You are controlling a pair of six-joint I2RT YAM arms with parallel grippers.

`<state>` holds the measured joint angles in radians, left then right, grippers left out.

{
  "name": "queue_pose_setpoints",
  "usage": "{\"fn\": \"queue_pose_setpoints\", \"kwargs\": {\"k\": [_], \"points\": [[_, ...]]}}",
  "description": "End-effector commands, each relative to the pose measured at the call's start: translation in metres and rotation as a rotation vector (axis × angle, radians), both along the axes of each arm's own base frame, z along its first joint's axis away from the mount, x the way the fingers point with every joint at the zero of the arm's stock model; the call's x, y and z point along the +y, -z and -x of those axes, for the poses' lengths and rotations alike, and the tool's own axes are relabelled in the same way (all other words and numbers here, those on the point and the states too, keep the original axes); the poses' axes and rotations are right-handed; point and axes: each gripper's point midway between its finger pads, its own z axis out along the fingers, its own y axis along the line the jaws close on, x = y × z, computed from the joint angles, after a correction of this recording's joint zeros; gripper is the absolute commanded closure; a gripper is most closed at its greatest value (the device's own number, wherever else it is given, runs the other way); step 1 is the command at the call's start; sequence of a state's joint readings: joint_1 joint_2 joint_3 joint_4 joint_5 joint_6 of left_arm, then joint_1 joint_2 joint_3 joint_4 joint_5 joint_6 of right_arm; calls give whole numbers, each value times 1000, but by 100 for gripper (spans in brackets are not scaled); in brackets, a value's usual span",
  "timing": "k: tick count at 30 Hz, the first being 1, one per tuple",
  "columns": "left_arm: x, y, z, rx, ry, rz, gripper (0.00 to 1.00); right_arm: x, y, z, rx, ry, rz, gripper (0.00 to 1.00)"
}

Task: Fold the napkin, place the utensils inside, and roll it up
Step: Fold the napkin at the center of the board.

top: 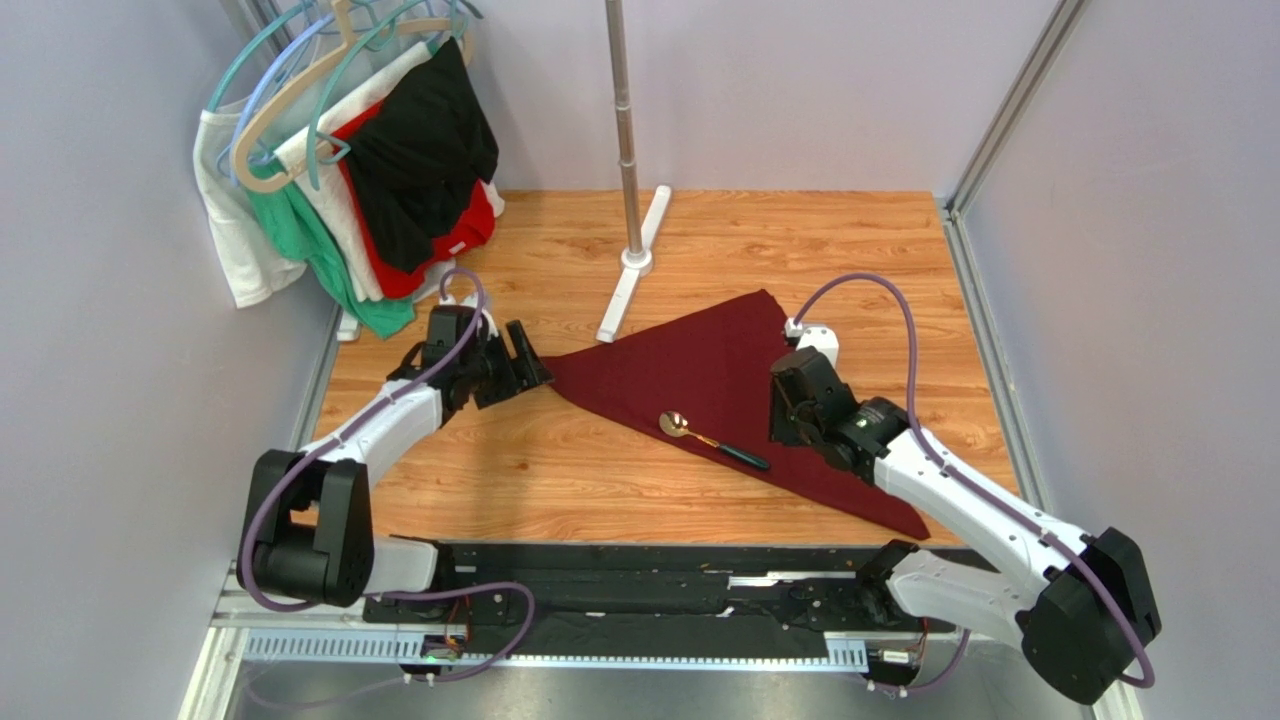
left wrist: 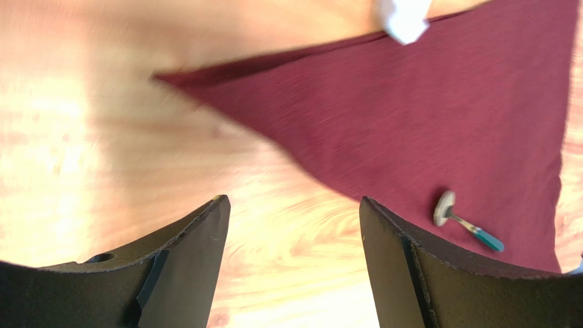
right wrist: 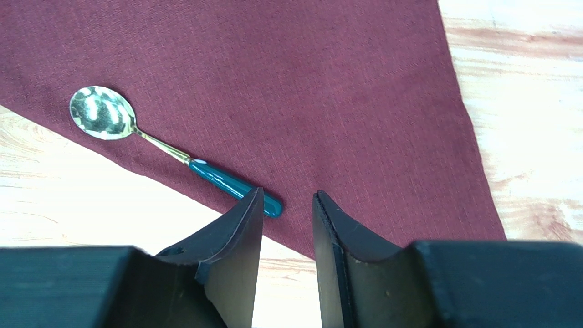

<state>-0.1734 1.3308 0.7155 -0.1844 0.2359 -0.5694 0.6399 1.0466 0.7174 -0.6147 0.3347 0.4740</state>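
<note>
White stand foot (top: pixel 631 279) beside napkin (top: pixel 706 368); left fingers (left wrist: pixel 185 273) wide, right fingers (right wrist: pixel 232 260) narrowly apart.

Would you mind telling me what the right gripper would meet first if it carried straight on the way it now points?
The right gripper would probably meet the napkin, beside the handle tip of the spoon, though depth is unclear.

A spoon (right wrist: pixel 171 150) with a gold bowl and a teal handle lies on the maroon napkin (right wrist: pixel 308 89), near its edge. The handle's end is just beside the right claw (right wrist: pixel 287 198), whose jaws are parted and empty. Wooden worktop (right wrist: pixel 527 137) borders the cloth.
</note>
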Motion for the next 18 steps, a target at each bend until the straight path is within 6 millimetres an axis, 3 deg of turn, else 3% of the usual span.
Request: {"fn": "queue_pose_setpoints", "kwargs": {"k": [1, 6, 18], "points": [[10, -11, -18, -78, -110, 80, 22, 14, -12, -16, -54, -27, -40, 64], [36, 6, -27, -79, -229, 85, 24, 17, -7, -15, -41, -33, -43, 64], [58, 27, -53, -78, -356, 87, 43, 14, -11, -12, -54, -23, -54, 64]]}}
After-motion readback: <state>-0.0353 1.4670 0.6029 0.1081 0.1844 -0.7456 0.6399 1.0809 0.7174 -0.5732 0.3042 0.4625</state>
